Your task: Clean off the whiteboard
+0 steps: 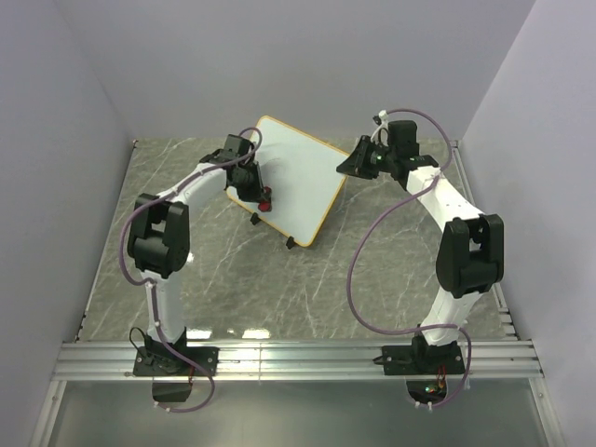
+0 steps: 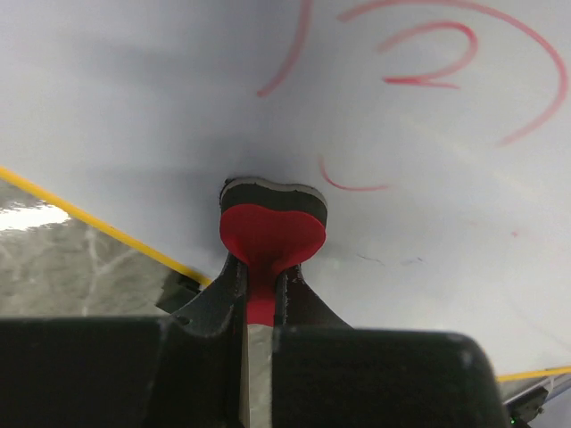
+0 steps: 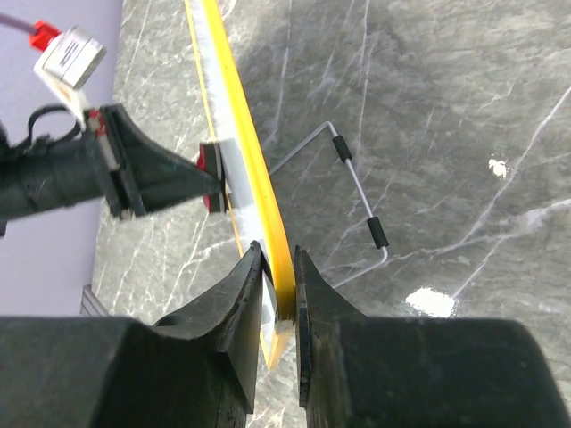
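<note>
Grey marbled table [image 1: 391,279], top view: the flat white rounded-corner whiteboard [image 1: 298,172] with its thin yellow-orange rim stands toward 12 o'clock of the table's middle. It is tilted, with its two black feet at its 6 o'clock edge. The right gripper [image 1: 358,163] meets the whiteboard at its 3 o'clock corner. In the right wrist view its jaws are closed on the yellow rim [image 3: 245,152], one finger on each face, and a thin grey wire stand [image 3: 357,187] props the back. The left gripper [image 1: 253,191] works at the whiteboard's 8 o'clock side, its jaws pinched on the red tab of the small red-and-black eraser block [image 2: 272,223], whose dark pad is pressed to the white face. Red marker strokes [image 2: 446,53] lie from 12 to 2 o'clock of the eraser, not yet wiped. Note the hazards. If you press too hard, the rim may slide out of the right jaws and the whiteboard may swing or tip on its stand. The eraser, held only by a narrow tab, may also twist during a sideways sweep and skip the strokes.
</note>
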Motion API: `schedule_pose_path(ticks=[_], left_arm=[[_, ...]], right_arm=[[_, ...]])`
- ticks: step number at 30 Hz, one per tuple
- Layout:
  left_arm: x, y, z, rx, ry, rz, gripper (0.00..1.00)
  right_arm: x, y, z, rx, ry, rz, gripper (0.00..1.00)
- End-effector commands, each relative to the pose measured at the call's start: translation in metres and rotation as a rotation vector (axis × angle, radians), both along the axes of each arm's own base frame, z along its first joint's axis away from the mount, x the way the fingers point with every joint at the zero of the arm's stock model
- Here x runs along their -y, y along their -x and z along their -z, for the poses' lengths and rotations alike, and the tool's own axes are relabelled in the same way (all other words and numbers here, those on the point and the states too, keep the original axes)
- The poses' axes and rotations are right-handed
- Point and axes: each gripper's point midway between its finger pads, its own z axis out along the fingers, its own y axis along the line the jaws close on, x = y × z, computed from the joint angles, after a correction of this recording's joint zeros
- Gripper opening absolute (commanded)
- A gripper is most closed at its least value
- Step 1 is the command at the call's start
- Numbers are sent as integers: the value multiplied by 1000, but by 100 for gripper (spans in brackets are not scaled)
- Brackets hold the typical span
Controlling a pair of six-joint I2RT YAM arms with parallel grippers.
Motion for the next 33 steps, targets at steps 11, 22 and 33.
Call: schedule_pose_path(ticks=[11,22,33], left_arm=[[-5,-60,-13,103,51,-18,0],[82,-33,-45,145,132,161,0],[28,-49,-34,117,81,44,0]], right_arm=[[-21,52,44,-129,108,-137,0],[-20,53,52,-143,112,-138,0],[-21,54,55,-150,111,-146,0]])
